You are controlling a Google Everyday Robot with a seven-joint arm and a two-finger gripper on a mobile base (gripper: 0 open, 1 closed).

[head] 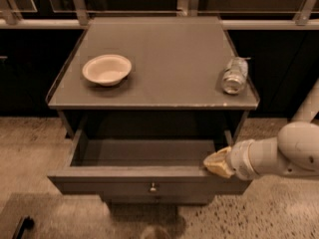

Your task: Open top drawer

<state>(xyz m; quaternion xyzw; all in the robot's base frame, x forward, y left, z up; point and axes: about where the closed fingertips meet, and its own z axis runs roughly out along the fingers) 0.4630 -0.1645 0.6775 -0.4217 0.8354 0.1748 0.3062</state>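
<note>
Grey-brown top drawer [99,185] drawn well out from under the tabletop [159,44], front panel standing forward of the cabinet's edge, small round metal knob [153,187] at the panel's middle. Inside, plain grey floor and side walls on show, the back part in shadow beneath the top. Just below and set further back, a narrower lower drawer front [154,200], mostly hidden by the open one. On the tabletop, left of centre, a pale shallow bowl [106,69], upright, showing only its own pale inside. Near the right rim, a clear bottle [235,75] lying on its side, well apart from the bowl, with a wide stretch of bare grey top between the two. Behind the table, a light rail [149,24] and dark panels. Speckled floor [30,143] open to the left of the drawer and in front of it; a small dark object [22,226] at the lower left corner, away from the drawer. White arm [284,151] reaching in low from the right, roughly level, at drawer height and pointing left. Gripper [218,163], yellowish at the tip, against the top edge of the drawer front near its right end, just inside the right corner. Apart or together: together.
</note>
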